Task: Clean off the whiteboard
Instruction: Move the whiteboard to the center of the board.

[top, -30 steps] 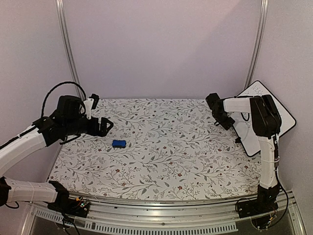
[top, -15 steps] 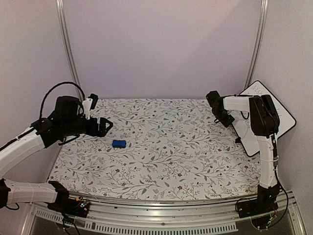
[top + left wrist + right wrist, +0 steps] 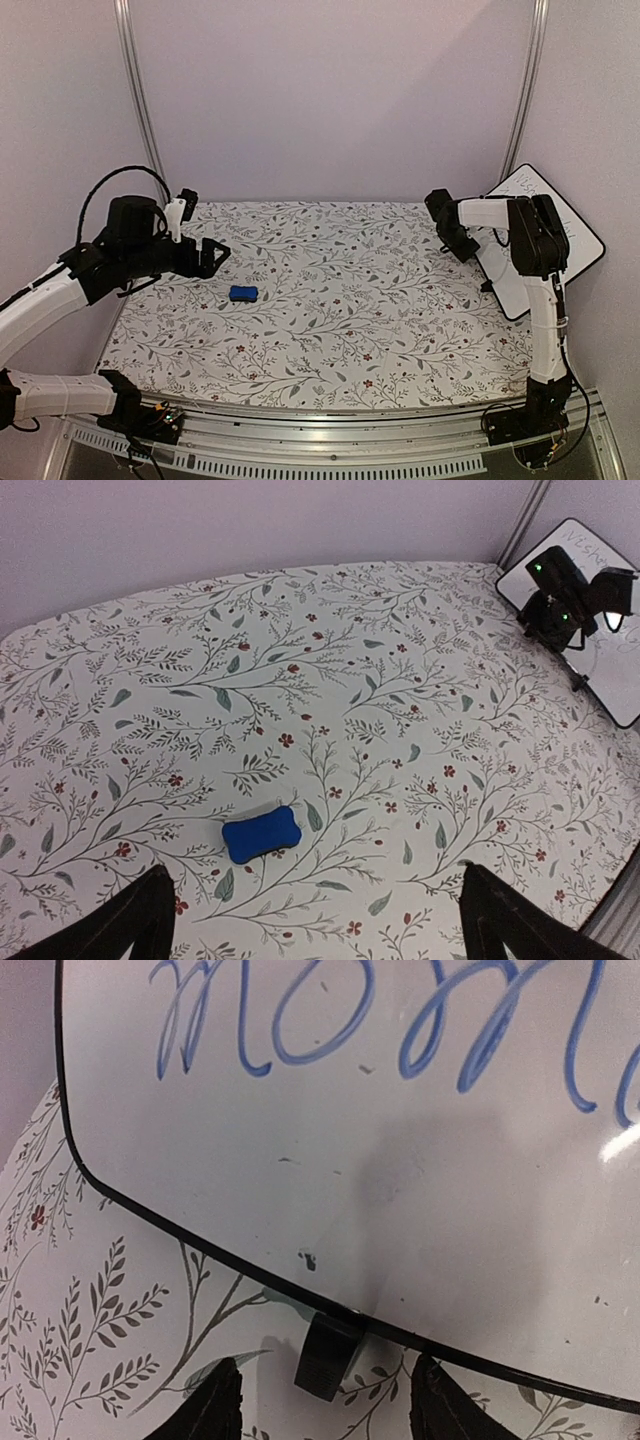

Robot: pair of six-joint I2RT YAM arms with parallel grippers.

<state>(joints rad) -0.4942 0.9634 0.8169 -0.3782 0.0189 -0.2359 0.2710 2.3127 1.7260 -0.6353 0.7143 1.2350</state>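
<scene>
I am watching the right gripper hovering, spread, at the black-framed white rectangular whiteboard's foot by the floral table's right edge. The left gripper is gaping above the small blue eraser block.

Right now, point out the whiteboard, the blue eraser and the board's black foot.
whiteboard (image 3: 470, 1190): right wrist view, bare white surface below the writing.
blue eraser (image 3: 261, 833): left wrist view, middle of its top face.
black foot (image 3: 325, 1352): right wrist view, middle of the foot under the frame.
</scene>
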